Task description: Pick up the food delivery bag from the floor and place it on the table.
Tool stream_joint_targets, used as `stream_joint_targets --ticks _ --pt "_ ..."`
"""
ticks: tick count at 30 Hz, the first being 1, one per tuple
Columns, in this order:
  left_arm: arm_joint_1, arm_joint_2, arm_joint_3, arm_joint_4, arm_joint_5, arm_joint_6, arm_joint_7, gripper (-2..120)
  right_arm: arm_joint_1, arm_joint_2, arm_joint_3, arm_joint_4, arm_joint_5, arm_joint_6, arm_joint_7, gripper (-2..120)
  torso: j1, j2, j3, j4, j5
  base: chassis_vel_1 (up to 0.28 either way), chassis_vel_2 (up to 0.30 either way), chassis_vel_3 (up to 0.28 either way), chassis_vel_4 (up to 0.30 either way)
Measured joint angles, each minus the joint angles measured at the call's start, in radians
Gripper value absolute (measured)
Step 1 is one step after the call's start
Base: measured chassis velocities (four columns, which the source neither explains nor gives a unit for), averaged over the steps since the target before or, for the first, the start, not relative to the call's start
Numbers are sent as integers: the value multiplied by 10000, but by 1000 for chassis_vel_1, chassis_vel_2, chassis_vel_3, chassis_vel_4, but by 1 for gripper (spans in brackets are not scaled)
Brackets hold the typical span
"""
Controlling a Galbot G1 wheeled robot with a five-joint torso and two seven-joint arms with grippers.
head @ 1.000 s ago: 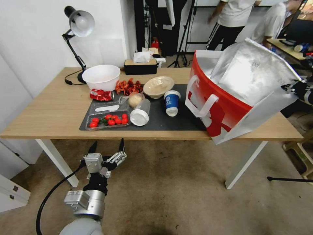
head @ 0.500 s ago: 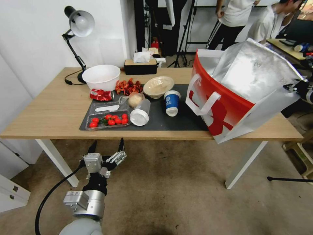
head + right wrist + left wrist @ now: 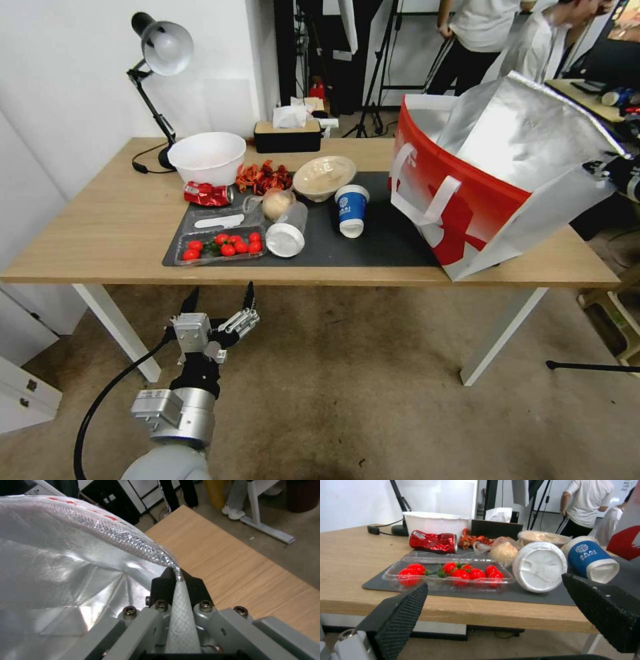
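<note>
Head view: the bag stands tilted at the right end of the table, its lower corner on the wood beside the dark mat, foil mouth open and leaning right. The right gripper is at the bag's far right rim. On the mat lie a blue cup, a tomato tray and a white lid; behind stand a white bowl and a lamp. The left gripper hangs low over the floor in front of the table, fingers spread and empty.

Left wrist view: 2 black fingers stand wide apart, framing the tray, lid and cup on the table edge.

Right wrist view: the right gripper is clenched on the bag's rim, a white strip pinched between its jaws, above the tabletop.
</note>
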Motion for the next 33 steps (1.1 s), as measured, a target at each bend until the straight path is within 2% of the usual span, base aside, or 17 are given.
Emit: stream_joint_targets --ticks 1,4,7,16,17,18,20,24,26,27,30,31,33 --pt "0 0 0 0 0 0 0 100 0 0 0 0 0 0 0 0 0 0 0 0 0 0 0 0 0" --pt "-3 -13 11 16 1 7 0 100 822 201 -856 -134 -134 77 64 0 1 0 1 3 1 0 0 0 0" --pt "-1 -10 10 28 0 9 0 100 935 252 -1041 -150 -201 69 61 0 1 0 1 2 1 0 0 0 0" --pt "-32 16 26 43 -5 45 3 100 707 271 -853 -180 -532 13 -164 0 0 0 0 0 1 0 0 0 0" --pt "-34 26 27 43 -7 50 5 100 602 253 -780 -198 -670 47 -351 6 1 0 0 0 1 0 0 0 0" --pt "-34 26 27 43 -7 50 5 100 602 253 -780 -198 -670 47 -351 6 1 0 0 0 1 0 0 0 0" --pt "-21 39 28 41 -10 53 8 100 430 220 -638 -226 -877 159 -766 18 1 0 0 0 1 0 0 0 0" --pt "-7 39 28 39 -10 53 14 100 409 203 -625 -245 -1054 249 -982 27 0 0 1 1 2 0 0 0 0" --pt "8 29 30 34 -3 50 19 100 409 173 -659 -273 -1324 297 -1203 39 1 0 0 1 1 0 0 0 0" --pt "8 29 30 34 -3 50 19 100 409 173 -659 -273 -1324 297 -1203 39 1 0 0 1 1 0 0 0 0" --pt "27 8 42 34 23 25 23 100 334 155 -709 -290 -1805 311 -1481 54 0 0 0 1 1 0 0 0 0" --pt "27 8 42 34 23 25 23 100 334 155 -709 -290 -1805 311 -1481 54 0 0 0 1 1 0 0 0 0" --pt "40 2 49 34 42 -5 24 100 242 148 -711 -302 -2156 324 -1643 63 1 0 0 1 1 0 0 0 0"
